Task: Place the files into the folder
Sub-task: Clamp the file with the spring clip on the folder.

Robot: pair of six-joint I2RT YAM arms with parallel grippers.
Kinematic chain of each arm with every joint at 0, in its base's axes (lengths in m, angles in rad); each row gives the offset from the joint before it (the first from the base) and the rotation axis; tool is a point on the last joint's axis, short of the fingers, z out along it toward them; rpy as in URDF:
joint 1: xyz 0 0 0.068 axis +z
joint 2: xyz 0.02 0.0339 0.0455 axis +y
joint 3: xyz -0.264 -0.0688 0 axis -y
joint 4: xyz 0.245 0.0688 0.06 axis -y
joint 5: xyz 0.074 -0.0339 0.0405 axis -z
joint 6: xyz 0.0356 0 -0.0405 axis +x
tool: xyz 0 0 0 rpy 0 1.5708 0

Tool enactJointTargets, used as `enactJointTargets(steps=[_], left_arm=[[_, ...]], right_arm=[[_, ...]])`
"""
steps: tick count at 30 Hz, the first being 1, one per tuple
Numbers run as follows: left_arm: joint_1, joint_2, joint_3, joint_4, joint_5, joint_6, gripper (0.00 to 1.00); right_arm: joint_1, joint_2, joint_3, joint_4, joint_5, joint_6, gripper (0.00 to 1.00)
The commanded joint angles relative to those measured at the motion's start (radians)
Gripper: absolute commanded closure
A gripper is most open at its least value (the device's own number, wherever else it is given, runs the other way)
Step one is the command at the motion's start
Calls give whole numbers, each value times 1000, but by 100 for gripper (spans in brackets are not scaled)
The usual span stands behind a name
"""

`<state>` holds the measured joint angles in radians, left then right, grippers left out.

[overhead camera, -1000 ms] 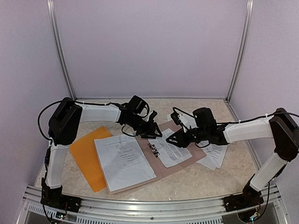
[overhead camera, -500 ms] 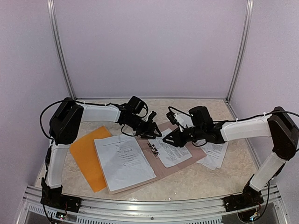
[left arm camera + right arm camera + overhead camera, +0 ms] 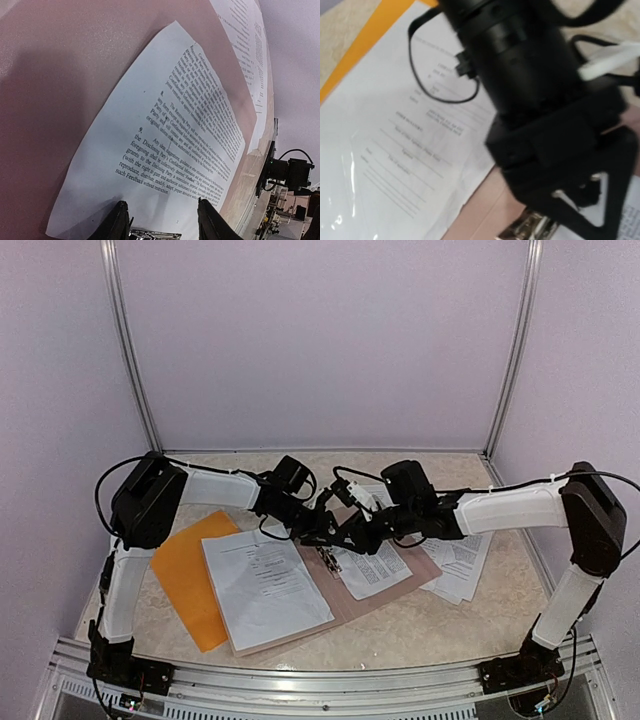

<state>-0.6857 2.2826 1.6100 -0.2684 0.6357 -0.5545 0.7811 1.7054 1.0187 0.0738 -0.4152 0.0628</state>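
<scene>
Lilac walls close in a pale marbled table. In the lower left of the overhead view the orange folder lies flat, its right edge under a large white sheet that also covers the left part of a grey-brown clipboard. A printed sheet lies on the clipboard's right part, with more loose sheets on the table to its right. Both arms meet at centre frame over the metal clip. The left gripper has its fingers apart, low over the printed sheet. The right gripper sits just beside it. I cannot tell whether its jaws are apart or together, as its own camera shows mostly the other arm's blurred black body.
</scene>
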Motion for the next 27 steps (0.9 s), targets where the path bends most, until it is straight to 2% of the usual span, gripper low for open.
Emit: enactJointTargets(steps=[1, 16, 27], left_arm=[[8, 27, -34, 23, 10, -10, 56], [8, 19, -63, 32, 13, -9, 56], [9, 16, -65, 32, 18, -7, 56]], right_arm=[[30, 37, 50, -60, -8, -82, 67], [64, 147, 231, -301, 106, -264, 69], [81, 194, 276, -374, 101, -341, 73]])
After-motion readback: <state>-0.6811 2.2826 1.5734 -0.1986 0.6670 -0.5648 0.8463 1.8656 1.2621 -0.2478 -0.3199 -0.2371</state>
